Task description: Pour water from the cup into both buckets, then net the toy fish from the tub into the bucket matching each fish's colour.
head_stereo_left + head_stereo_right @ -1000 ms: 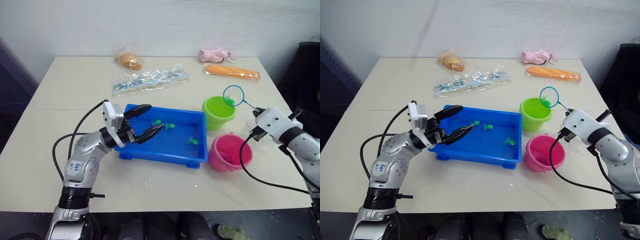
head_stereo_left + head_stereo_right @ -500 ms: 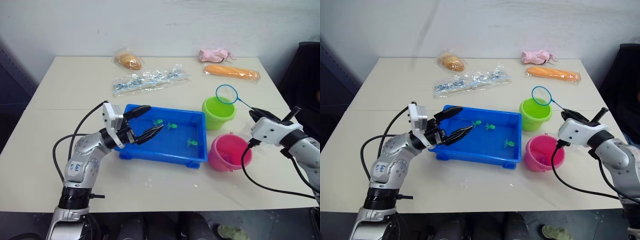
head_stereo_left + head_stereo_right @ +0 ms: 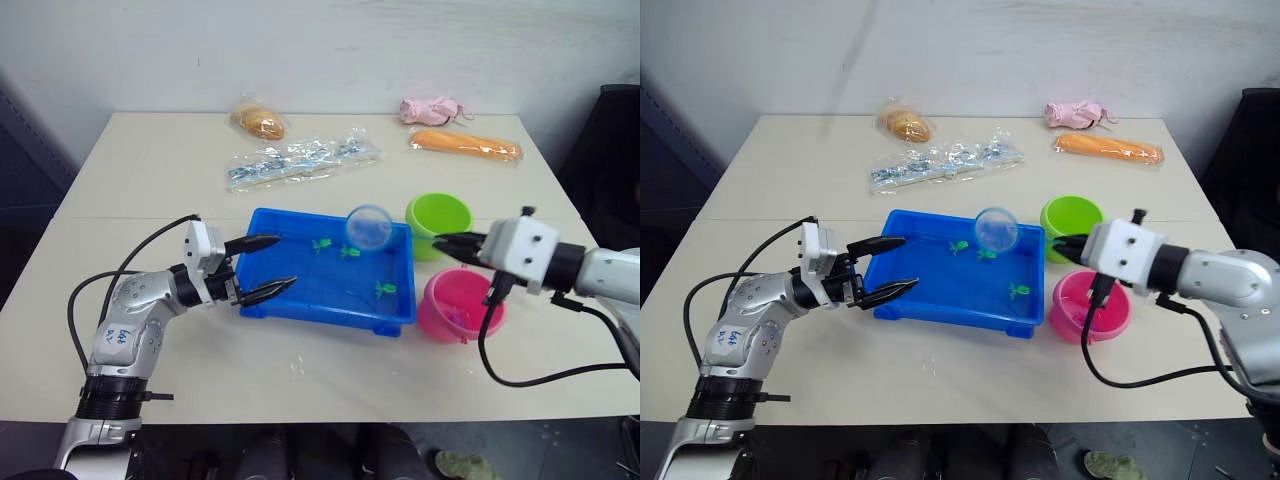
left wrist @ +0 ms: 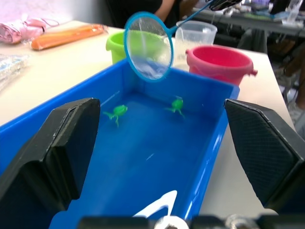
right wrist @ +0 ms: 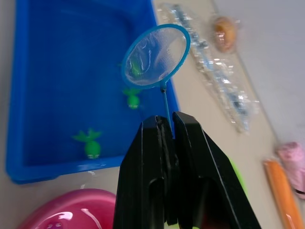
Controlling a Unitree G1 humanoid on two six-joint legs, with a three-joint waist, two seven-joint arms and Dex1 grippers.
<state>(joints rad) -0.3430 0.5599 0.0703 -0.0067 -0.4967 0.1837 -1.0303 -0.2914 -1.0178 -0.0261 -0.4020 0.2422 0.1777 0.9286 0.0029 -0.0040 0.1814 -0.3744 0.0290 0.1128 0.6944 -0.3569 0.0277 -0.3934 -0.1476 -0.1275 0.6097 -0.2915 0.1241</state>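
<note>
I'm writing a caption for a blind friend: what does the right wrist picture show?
Two black fingers pinch the thin handle of a small blue-rimmed net, its hoop held over a blue tub. Three green toy fish lie in the tub, one seen through the mesh, and a pink bucket sits beside the tub.

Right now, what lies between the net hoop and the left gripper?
Open tub water with two green fish, seen in the left wrist view, between net and left gripper.
</note>
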